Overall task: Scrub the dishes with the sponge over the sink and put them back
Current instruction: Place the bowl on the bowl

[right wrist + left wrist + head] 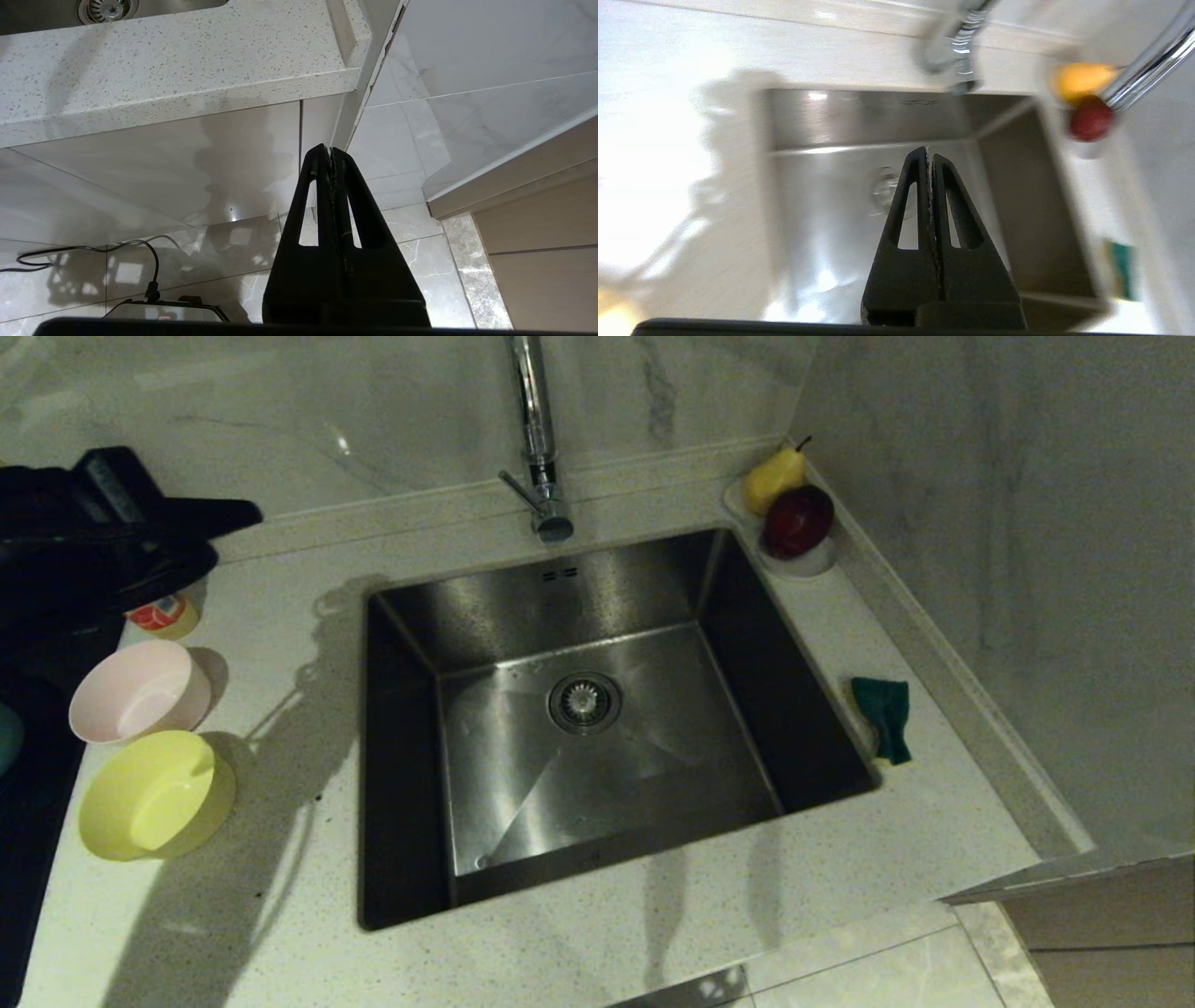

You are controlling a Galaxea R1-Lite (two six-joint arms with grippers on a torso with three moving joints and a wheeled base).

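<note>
Steel sink (pixel 597 709) empty; sponge (pixel 883 717) on counter right; left gripper (pixel 929 154) closed, empty, above; right gripper (pixel 330 151) closed, parked low.

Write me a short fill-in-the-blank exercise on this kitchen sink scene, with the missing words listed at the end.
1. The sponge lies on the counter to the ____ of the sink, as the robot sees it.
2. The pink bowl and the ____ bowl stand side by side on the counter.
3. The left claw hangs empty above the sink, its fingers ____.
4. On the small white dish in the corner, a red apple sits beside a yellow ____.

Missing words: right; yellow; shut; pear
</note>
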